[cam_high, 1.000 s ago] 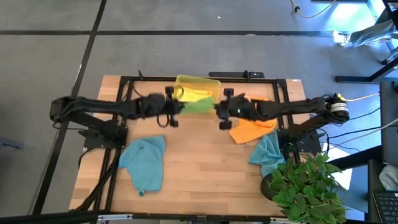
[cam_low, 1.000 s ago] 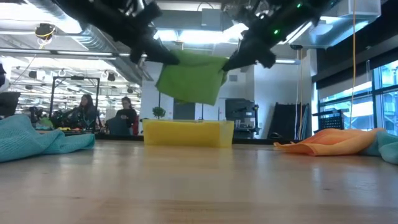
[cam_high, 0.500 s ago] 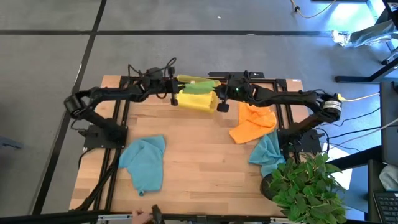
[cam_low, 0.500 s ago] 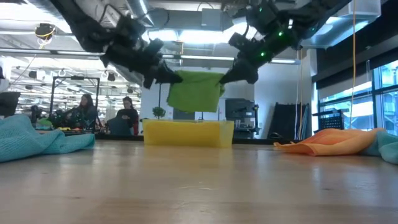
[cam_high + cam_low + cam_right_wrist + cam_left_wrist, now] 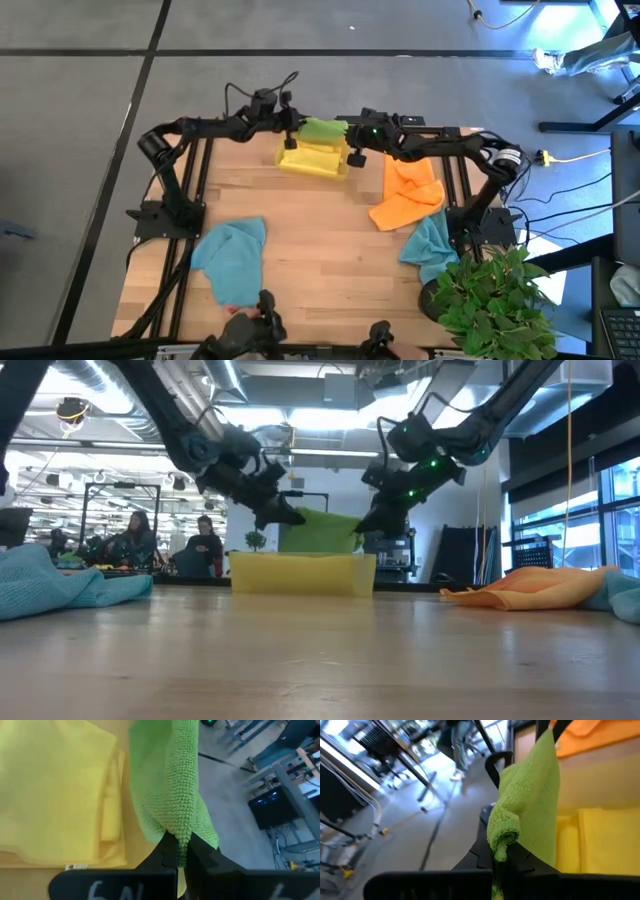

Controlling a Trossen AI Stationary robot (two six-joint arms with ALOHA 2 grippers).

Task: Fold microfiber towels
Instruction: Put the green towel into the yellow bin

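Observation:
The green towel hangs folded between my two grippers over the far part of the yellow tray. In the low view its lower part dips behind the tray's near wall. My left gripper is shut on its left end and my right gripper on its right end. A folded yellow towel lies in the tray. The orange towel and two teal towels lie crumpled on the table. My left gripper pinches a bunched corner of the green towel between its two fingers, coming from the table's left. The towel runs from there toward the other gripper, hanging over the tray. My right gripper pinches the towel's folded edge between its two fingers, several layers, coming from the table's right. The towel hangs beside and below the fingers, over the yellow towel.
The black frame rail runs along the table's far edge just behind the tray. A potted plant stands at the near right corner. Dark objects show at the near edge. Bare wood lies in the middle.
Both grippers have carried the green towel toward the table's far edge and down. It hung high and clear in front of the tray; now it is over the tray's far part, with its lower edge behind the tray's wall.

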